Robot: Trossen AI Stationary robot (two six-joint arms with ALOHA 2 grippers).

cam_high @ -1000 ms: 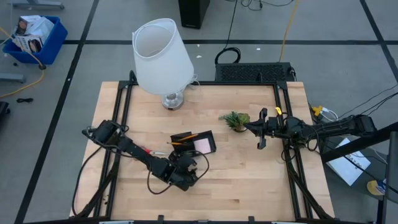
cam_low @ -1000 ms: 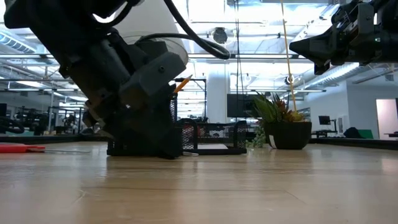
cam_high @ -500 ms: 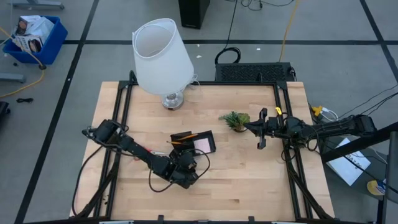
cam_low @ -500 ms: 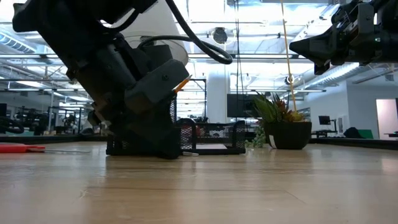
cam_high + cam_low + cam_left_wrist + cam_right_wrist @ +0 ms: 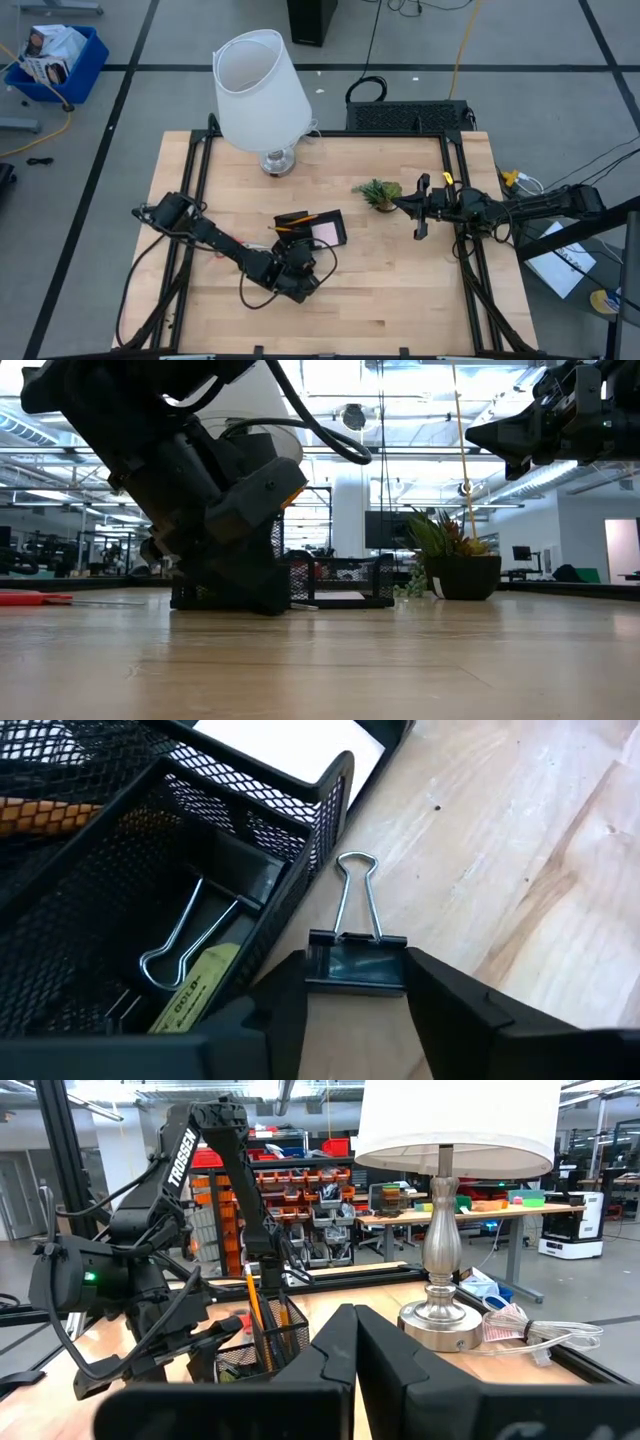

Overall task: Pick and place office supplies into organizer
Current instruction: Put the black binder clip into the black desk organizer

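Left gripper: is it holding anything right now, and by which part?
The left gripper brackets the binder clip on the table, fingers either side of its black body; contact can't be confirmed. The right gripper is shut and empty.

The wooden table (image 5: pixel 400 280) stands on a grey floor (image 5: pixel 150 90) crossed by dark lines, with a blue bin (image 5: pixel 55 60) off to one side. Behind it, shelves of red bins (image 5: pixel 310 1180) line the workshop under bright ceiling lights (image 5: pixel 420 400).
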